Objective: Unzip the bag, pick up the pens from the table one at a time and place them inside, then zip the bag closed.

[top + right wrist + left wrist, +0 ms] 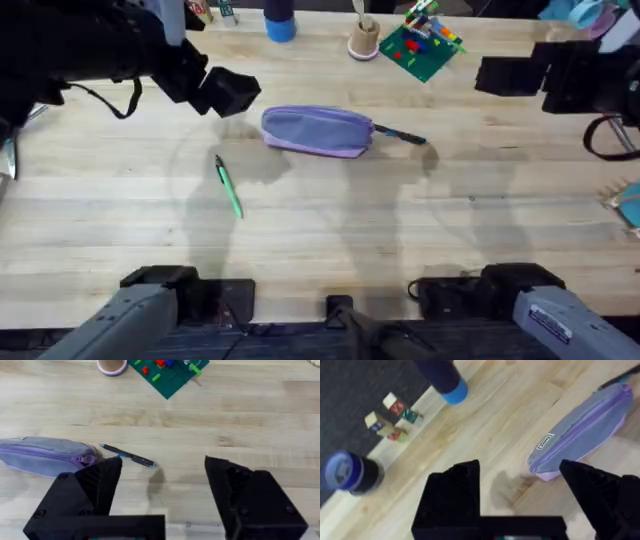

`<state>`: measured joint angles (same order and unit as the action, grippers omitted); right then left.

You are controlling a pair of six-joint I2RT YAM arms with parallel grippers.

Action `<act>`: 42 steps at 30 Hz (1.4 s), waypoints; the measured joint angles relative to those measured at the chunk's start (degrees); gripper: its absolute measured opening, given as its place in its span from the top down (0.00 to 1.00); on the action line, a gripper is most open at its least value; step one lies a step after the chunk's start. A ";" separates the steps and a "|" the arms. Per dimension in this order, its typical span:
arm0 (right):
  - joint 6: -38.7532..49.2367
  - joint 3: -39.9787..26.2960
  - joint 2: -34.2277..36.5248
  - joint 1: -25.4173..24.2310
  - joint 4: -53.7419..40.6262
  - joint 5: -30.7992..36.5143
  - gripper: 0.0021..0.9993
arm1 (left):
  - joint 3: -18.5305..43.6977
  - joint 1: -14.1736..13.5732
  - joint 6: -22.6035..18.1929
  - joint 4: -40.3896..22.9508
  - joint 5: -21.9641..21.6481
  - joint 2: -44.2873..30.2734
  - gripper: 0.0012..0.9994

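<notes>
The lavender bag [316, 131] lies zipped near the middle back of the table [330, 230], its grey-blue panel facing up. A green pen [229, 187] lies in front of the bag's left end. A dark pen [400, 134] pokes out beside its right end. My left gripper [232, 95] hovers just left of the bag; its wrist view shows it open [520, 480], with the bag [580, 430] ahead of it. My right gripper [505, 75] hangs to the bag's right, open [162, 480] above the table beside the dark pen [127, 455] and the bag's end [45, 455].
Along the back edge stand a blue cup [280, 22], a small brown pot with a wooden stick in it and a green baseplate with bricks [420, 45]. Small coloured blocks [390, 417] stand at the table's far edge. A teal object [630, 205] sits at the right edge.
</notes>
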<state>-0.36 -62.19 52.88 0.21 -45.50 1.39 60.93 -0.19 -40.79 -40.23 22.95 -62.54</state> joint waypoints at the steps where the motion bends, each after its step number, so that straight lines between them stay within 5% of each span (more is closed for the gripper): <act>1: 0.00 0.00 0.00 0.00 0.00 0.00 0.00 | 0.00 0.00 -1.36 0.00 0.71 0.02 0.01; 15: 0.00 0.00 0.00 0.00 0.00 -0.15 0.00 | 0.00 0.00 -23.36 -5.26 11.32 0.01 0.01; 29: 0.00 0.00 0.00 0.00 0.00 -0.15 0.00 | 0.00 0.00 -26.52 -7.29 11.17 -1.24 0.01; 42: 0.00 0.00 0.00 0.00 -0.02 -0.15 0.00 | 0.00 0.00 -30.90 -6.62 10.55 -18.26 0.01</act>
<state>-0.36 -62.19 52.88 0.21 -45.52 1.23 60.93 -0.19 -71.68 -46.85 33.50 -80.80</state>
